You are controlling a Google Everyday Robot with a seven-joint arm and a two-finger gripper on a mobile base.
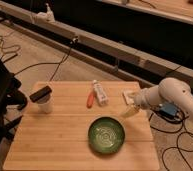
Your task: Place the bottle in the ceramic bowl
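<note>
The small white bottle (99,92) lies on its side on the wooden table (50,140), near the back middle, its label showing reddish print. The orange-red sausage-shaped object (90,98) lies right beside it on its left. The green ceramic bowl (106,134) with pale rings sits toward the table's front right and holds nothing. My gripper (129,111) hangs over the table's right edge, to the right of the bottle and above-right of the bowl, touching neither.
A white cup with a black top (43,99) stands at the table's left. A small pale flat item (128,95) lies at the back right edge. Cables run over the floor. A dark chair stands to the left.
</note>
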